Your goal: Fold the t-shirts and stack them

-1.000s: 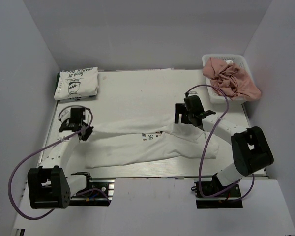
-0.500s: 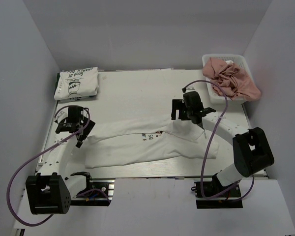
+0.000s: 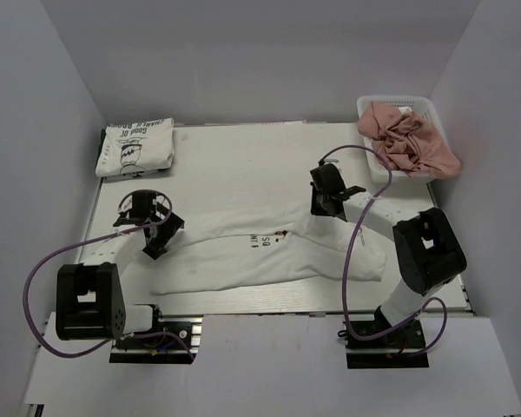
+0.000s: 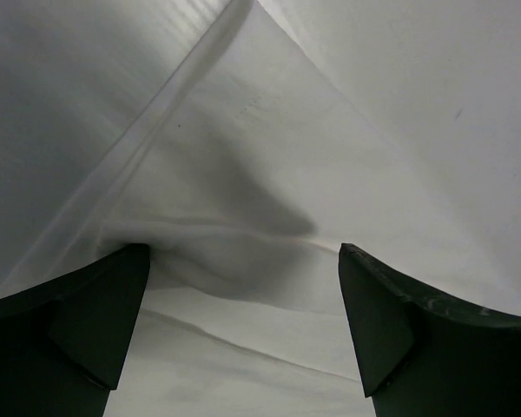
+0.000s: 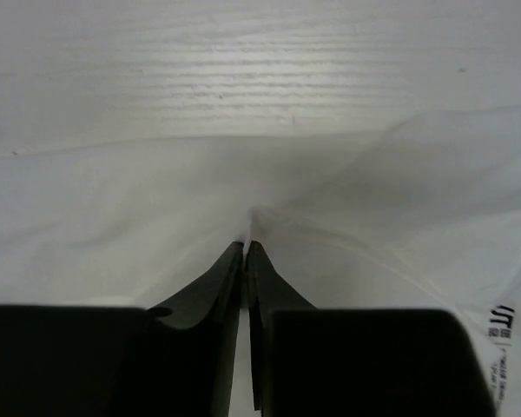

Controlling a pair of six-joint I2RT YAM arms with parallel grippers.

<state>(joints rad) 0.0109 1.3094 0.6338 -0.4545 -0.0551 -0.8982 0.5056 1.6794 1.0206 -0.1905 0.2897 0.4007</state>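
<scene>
Cloth likely soft, limp, light: white cotton short-sleeved t-shirt (image 3: 260, 256) sprawls mid-frame on pale tabletop (image 3: 243, 161), right claw (image 5: 246, 252) pinched closed on its upper-right edge, left claw (image 4: 243, 287) gaping wide over its frame-left end; best gripped at hems.

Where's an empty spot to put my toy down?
The widest bare patch is the far middle of the table, between the folded t-shirt and the basket. The near half is crowded: the spread t-shirt, the left arm and the right arm fill it.
</scene>
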